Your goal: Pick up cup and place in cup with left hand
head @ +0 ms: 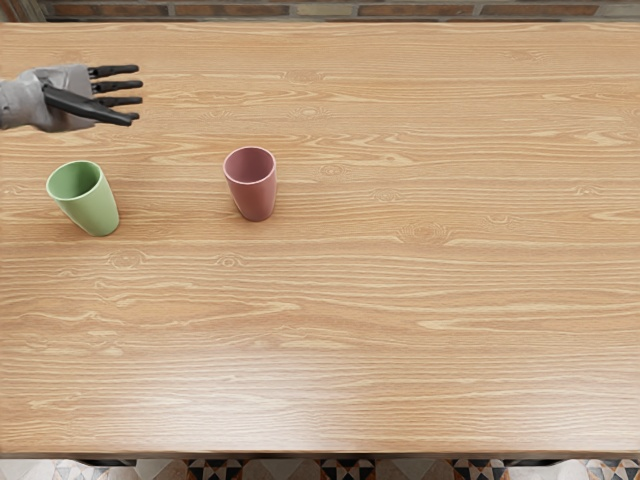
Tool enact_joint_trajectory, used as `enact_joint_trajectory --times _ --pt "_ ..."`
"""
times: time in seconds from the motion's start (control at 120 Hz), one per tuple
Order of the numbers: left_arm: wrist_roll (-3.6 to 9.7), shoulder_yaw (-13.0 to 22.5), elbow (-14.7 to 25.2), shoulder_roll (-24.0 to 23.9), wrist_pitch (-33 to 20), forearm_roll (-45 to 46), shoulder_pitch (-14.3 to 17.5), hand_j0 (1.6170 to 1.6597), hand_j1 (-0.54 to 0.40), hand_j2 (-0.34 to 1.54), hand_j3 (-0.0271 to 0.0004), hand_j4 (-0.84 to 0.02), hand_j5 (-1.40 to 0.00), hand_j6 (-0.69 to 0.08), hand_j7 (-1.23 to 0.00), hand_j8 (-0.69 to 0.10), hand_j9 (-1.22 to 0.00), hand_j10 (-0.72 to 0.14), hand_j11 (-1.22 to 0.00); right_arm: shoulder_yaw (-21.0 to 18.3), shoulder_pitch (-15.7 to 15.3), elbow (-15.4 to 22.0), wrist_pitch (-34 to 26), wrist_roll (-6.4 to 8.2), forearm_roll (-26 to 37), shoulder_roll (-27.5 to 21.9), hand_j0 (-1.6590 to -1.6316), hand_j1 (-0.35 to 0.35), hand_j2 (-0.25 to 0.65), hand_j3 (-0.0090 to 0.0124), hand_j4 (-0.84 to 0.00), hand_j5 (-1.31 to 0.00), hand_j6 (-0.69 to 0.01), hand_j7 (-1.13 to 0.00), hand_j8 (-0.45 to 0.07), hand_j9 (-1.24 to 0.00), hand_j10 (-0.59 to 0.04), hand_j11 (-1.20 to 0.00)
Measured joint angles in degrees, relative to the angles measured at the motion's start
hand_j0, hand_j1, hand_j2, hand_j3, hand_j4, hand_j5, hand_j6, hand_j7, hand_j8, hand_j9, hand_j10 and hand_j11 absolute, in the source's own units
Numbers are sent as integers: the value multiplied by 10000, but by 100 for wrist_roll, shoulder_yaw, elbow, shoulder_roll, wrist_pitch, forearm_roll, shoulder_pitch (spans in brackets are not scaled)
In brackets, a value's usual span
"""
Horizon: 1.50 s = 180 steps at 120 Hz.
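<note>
Two cups stand apart, and the left hand (72, 86) is released, grasping nothing.
In the head view, the pick-up and the placing both look left to do: the green cup (95, 209) stands at the left of the frame, the pink cup (254, 192) left of centre, level with it, each on the table (420, 300) with neither inside the other. The hand is outstretched at the upper left, above the green cup in the frame and touching neither cup. Both cups are upright, plain and without handles, round-mouthed and narrowing towards the base; the green is pale, the pink dusky with a lighter rim. Their mouths look much alike in width, so nesting probably needs careful centring.
</note>
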<state>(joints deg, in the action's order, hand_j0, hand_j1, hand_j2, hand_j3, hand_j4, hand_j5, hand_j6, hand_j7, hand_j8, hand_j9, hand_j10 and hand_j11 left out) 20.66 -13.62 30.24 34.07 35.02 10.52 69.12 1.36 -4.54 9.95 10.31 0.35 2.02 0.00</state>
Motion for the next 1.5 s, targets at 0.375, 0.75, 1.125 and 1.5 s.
enact_joint_trajectory --times 0.375,0.75,1.125,1.5 --pt "262 2 -8 68 0 -312 412 16581 3407 11 0 -61 -88 -56 -88 -54 -89 -56 -89 -4 5 -25 -2 0 8 0 -16581 -3310 -31 0 -150 -195 -150 -195 -150 -195 -150 -195" --pt "459 1035 289 -929 -279 -2248 1437 16581 3413 9 0 -78 -86 -78 -85 -75 -85 -71 -84 -3 6 -27 -2 0 7 0 -16581 -3310 -31 0 -150 -195 -150 -195 -150 -195 -150 -195" --pt "447 2200 1805 -1098 -2158 -3164 1932 16581 3403 18 0 -93 -101 -98 -100 -95 -100 -88 -99 -3 6 -27 -2 0 8 0 -16581 -3310 -31 0 -150 -195 -150 -195 -150 -195 -150 -195" --pt "454 3019 2946 -1438 -3485 -3563 2117 16581 3019 87 0 -418 -521 -425 -520 -423 -519 -414 -518 -3 6 -27 -3 0 7 0 -16581 -3310 -31 0 -150 -195 -150 -195 -150 -195 -150 -195"
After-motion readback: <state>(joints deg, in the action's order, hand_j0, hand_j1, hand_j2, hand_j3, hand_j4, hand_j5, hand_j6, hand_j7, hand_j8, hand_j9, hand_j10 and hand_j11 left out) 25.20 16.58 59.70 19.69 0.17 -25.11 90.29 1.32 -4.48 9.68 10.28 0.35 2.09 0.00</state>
